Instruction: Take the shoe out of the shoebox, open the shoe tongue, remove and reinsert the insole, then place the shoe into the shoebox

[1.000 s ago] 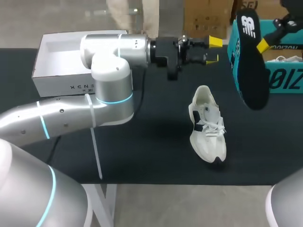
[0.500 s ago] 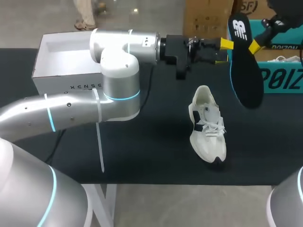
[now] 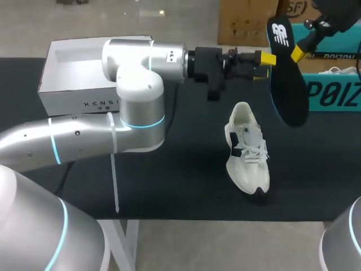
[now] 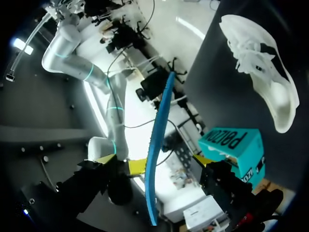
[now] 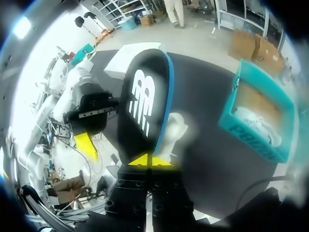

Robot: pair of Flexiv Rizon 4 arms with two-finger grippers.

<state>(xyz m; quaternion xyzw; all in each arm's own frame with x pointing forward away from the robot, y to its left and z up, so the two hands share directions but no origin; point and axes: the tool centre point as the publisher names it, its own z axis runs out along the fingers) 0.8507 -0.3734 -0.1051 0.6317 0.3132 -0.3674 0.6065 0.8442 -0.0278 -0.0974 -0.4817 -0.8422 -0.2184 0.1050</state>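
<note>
the shoe (image 3: 248,149) lies on its sole on the black table (image 3: 186,180), out of any box, with its collar gaping and laces loose. the insole (image 3: 287,79) is out of it, so taking the shoe out, opening the tongue and pulling the insole look done. left to do, by my reading: slide the insole back in, then box the shoe.

the right gripper (image 5: 145,160) is pinched tight on the side edge of the insole, partway along, and holds it up in the air above and beyond the shoe, near the teal box (image 3: 333,90). the left gripper (image 4: 171,163) has its fingers spread wide with the insole standing edge-on between them. it sits close to one finger, and i cannot tell if it touches, so nothing is clamped there.

the insole is a thin, flat, long oval, black on its face with a white mark, and blue along the edge. it looks like bendy foam. the shoe is a white runner of soft mesh with dark patches and a curved, thick sole. the white box (image 3: 73,84) at the left is stiff card, open and empty, and looks the likelier home for the shoe.
</note>
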